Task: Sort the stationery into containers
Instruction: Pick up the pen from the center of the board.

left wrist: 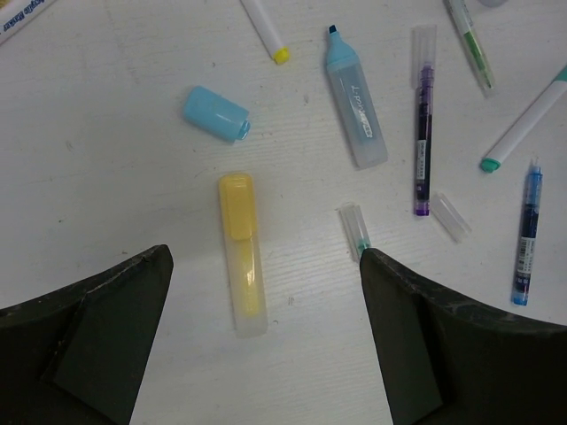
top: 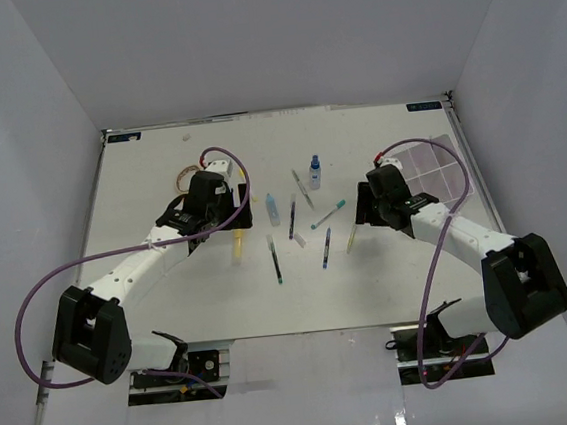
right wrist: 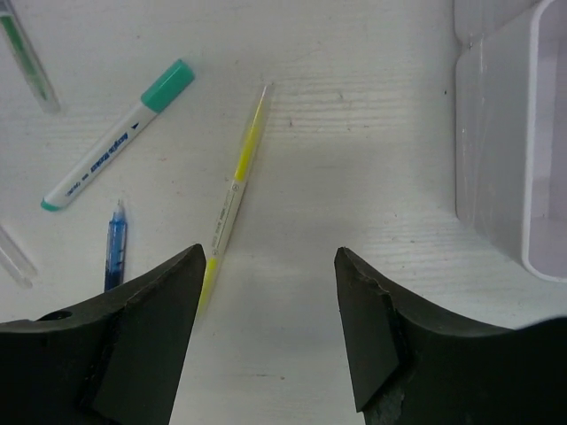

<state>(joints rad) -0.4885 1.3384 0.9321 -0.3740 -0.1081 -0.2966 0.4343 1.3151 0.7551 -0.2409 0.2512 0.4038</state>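
**Loose stationery (top: 292, 215), empty jaws**

The pens lie scattered on the table (top: 391, 282) between the arms. The white organizer box (top: 442, 169) sits at the far right, just beside the right gripper (right wrist: 270, 257). A thin yellow pen (right wrist: 237, 181) slants below that gripper, its lower end hidden behind one finger, with a teal-capped marker (right wrist: 120, 146) near it. The jaws stand partly apart and hold nothing. The left gripper (left wrist: 266, 266) gapes wide over a yellow highlighter (left wrist: 241, 252), which lies clear of both fingers.

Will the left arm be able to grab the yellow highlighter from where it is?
Probably yes. The left pincer is wide open over the yellow highlighter, which lies between its fingers with bare table on both sides. Only a dark pen with a clear cap lies by one finger, mostly hidden behind it.
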